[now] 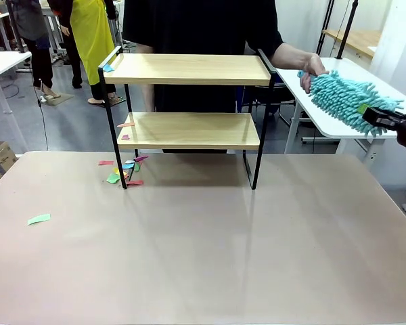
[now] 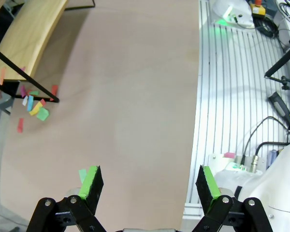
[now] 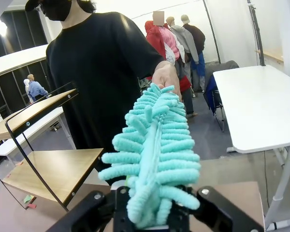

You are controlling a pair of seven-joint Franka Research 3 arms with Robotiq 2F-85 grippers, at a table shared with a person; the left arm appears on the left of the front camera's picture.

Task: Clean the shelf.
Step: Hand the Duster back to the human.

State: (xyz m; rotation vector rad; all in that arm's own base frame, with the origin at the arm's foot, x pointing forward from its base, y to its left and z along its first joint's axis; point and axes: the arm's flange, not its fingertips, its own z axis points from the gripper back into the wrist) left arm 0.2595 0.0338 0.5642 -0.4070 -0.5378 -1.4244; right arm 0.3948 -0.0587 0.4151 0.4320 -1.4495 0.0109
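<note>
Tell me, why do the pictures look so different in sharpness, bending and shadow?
Front view: even light, soft shadow under the shelf, all sharp. Left wrist view: wide lens curves the shelf board and the table edge. Right wrist view: the duster looms huge and slightly soft near the lens; bright walls wash out behind the person's hand.

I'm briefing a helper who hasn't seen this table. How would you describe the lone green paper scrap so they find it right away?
Start at the shelf standing at the far middle of the tan table, where a cluster of coloured scraps lies around its left front leg. Move toward the table's left edge, nearer the robot: the green scrap lies there alone, apart from that cluster.
</note>
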